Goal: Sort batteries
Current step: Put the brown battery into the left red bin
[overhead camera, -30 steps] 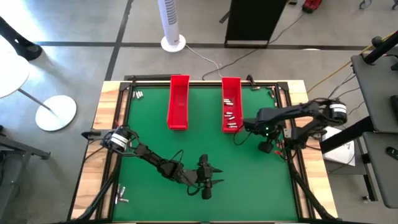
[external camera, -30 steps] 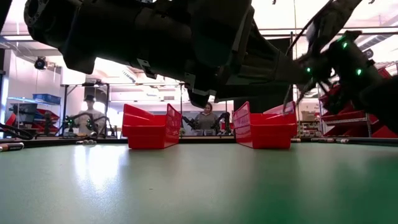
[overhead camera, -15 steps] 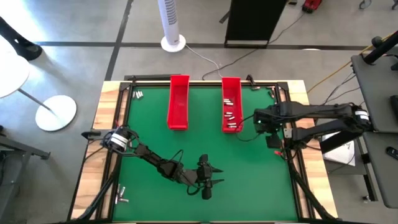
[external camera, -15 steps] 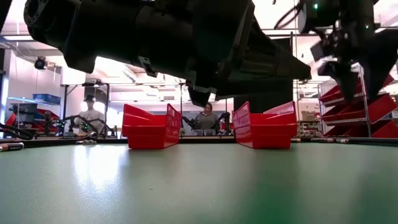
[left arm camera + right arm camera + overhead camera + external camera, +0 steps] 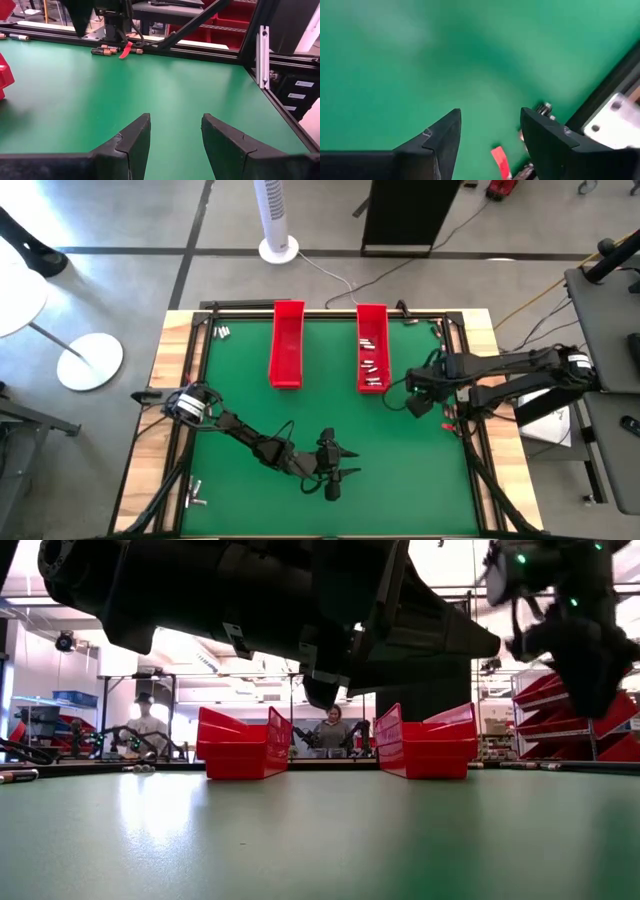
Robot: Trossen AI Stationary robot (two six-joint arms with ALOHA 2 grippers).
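Observation:
Two long red trays stand at the table's far side. The left tray (image 5: 287, 345) looks bare inside, and the right tray (image 5: 372, 330) holds several small batteries (image 5: 370, 366). My right gripper (image 5: 415, 402) hangs over the green mat just right of that tray's near end, pointing down, open with nothing between its fingers (image 5: 490, 117). A few batteries (image 5: 544, 108) lie on the mat by the right frame, beyond its fingertips. My left gripper (image 5: 352, 462) waits low over the mat's near middle, open and empty (image 5: 175, 122).
More loose batteries lie at the far left corner (image 5: 221, 332) and the near left corner (image 5: 196, 498). A red tag (image 5: 498, 159) lies near the batteries at the right frame (image 5: 111, 50). A black metal frame (image 5: 460, 330) rims the mat. People sit beyond the table (image 5: 332, 730).
My right gripper has stayed by the near end of the right tray, rising a little while its wrist rolled. The left arm has kept still.

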